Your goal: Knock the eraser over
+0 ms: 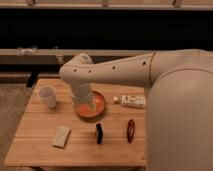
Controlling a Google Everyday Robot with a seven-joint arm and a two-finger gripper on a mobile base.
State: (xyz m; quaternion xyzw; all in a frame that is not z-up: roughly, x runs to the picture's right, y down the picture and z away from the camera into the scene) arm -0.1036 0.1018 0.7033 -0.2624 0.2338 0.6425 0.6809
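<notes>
The eraser [99, 133] is a small black block standing upright on the wooden table [40, 145], near the front middle. My gripper [86, 107] hangs at the end of the white arm [115, 70], above an orange plate [98, 106]. It is behind the eraser and slightly to its left, apart from it.
A white cup [47, 96] stands at the table's left. A flat beige pad [61, 136] lies at the front left. A dark red oval loop [130, 130] lies right of the eraser. A white flat object [133, 101] lies at the back right. My white body [180, 125] fills the right side.
</notes>
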